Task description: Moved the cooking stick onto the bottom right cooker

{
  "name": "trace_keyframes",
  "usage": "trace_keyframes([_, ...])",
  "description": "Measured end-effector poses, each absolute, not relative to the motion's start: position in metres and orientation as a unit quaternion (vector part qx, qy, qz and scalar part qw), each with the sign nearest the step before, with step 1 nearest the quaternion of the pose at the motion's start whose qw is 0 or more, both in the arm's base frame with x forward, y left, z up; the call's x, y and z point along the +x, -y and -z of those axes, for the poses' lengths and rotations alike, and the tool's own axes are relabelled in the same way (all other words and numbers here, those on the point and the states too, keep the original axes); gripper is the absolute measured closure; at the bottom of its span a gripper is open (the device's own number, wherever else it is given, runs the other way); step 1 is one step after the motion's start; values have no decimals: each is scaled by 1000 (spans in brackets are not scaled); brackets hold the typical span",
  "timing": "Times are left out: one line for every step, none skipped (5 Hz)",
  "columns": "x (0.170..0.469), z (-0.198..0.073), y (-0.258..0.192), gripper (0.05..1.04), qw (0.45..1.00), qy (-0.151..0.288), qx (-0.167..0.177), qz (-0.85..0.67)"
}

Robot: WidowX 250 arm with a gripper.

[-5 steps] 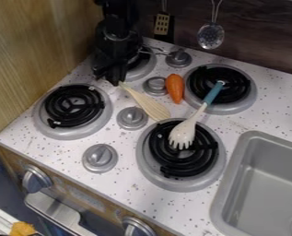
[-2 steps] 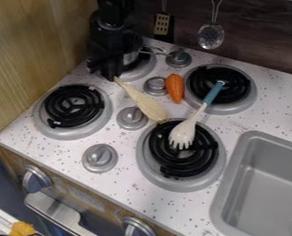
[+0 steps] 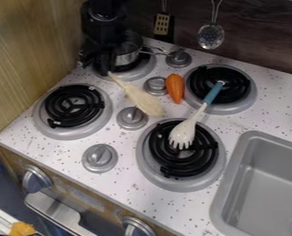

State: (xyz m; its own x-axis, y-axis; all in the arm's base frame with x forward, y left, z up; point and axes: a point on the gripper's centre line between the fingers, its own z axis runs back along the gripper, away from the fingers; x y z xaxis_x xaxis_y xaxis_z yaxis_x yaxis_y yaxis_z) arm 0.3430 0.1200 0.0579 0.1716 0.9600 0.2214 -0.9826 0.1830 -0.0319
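Spoon (image 3: pixel 138 97) is at my fingers (image 3: pixel 103 66), which are closed on the tip of its thin handle. Its head extends from them toward the camera and to the right. Handling estimate: light, stiff, wood-like, not fragile; moderately smooth. An end grip will probably let the broad head sag or swivel. Preferred hold: farther down the handle, nearer the head, fingers square across the shaft.

Clearances: the pot (image 3: pixel 127 54) sits just beside my fingers, on the right; take care with its thin handle. The wooden panel (image 3: pixel 31 55) limits travel to the left. Between my fingers and the target burner (image 3: pixel 145 166) stand two knobs, with the carrot (image 3: pixel 175 87) farther right; raise the head above them. The fork (image 3: pixel 183 131) lies across the target, so set down on its near-left portion. Beyond the burner, farther right, runs the sink (image 3: pixel 234 170) rim. Open table (image 3: pixel 132 189) on the burner's near side offers approach room.
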Motion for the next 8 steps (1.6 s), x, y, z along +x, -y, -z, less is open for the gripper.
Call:
trace_keyframes([331,-67,-119,993,762,81,48,-641])
trace_keyframes([319,-59,-110,994,765,48,46,-640])
trace_keyframes([307,-48,-100,994,769,18,35,-638])
trace_keyframes([293,-36,-89,993,765,-7,26,-643])
trace_keyframes([283,-26,-81,993,765,-24,17,-643])
trace_keyframes([285,-23,-78,993,771,-19,8,-637])
trace_keyframes([291,-21,-74,993,773,-9,-1,-634])
trace_keyframes([291,-18,-73,994,772,-12,1,-635])
